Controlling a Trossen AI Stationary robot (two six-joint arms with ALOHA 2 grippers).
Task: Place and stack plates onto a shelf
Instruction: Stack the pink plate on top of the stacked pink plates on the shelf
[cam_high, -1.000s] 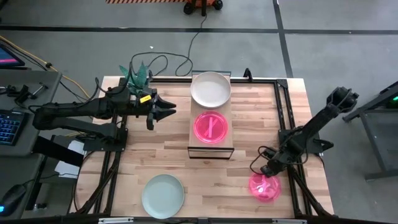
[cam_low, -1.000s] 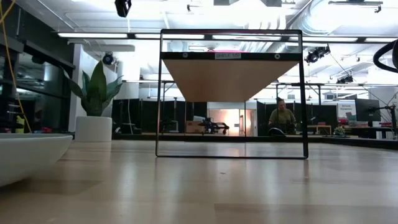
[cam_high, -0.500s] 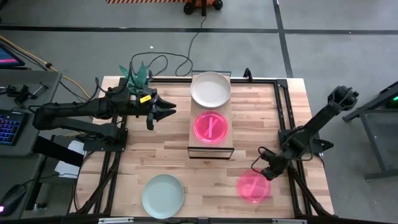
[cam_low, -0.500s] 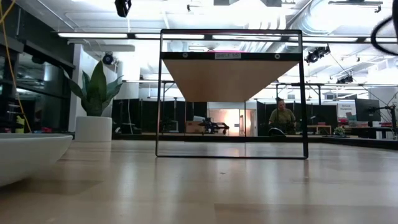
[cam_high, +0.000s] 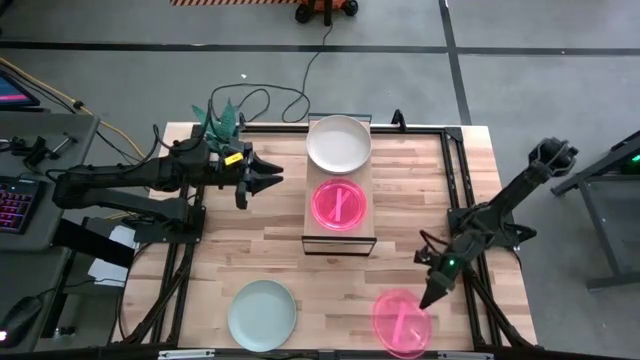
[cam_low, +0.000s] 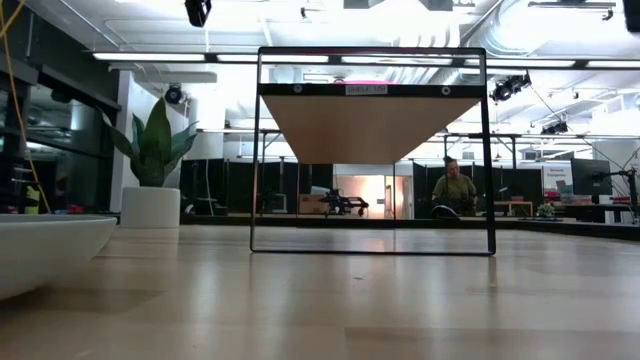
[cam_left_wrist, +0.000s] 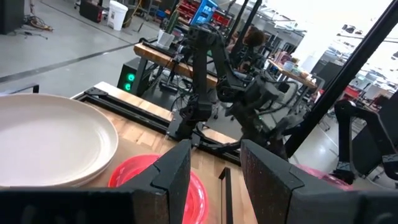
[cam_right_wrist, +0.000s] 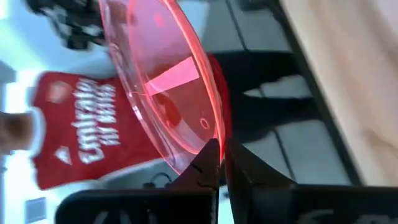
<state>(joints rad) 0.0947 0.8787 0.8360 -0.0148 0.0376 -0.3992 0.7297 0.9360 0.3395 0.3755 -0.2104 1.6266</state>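
Right gripper (cam_high: 433, 291) clamps pink plate (cam_high: 402, 322); left gripper (cam_high: 262, 176), seemingly apart, near shelf (cam_high: 339, 236)

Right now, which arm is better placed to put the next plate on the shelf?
The right. Its gripper is already shut on the rim of a pink plate near the table's front edge. The left gripper hangs empty beside the shelf.

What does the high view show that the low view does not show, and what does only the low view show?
Only the high view shows both arms: the right gripper shut on a pink plate's rim, and the left gripper, open, beside the shelf, which bears a white plate and another pink one. Only the low view shows a seated person far behind. Both show the shelf, the plant and the pale plate near the table's front.
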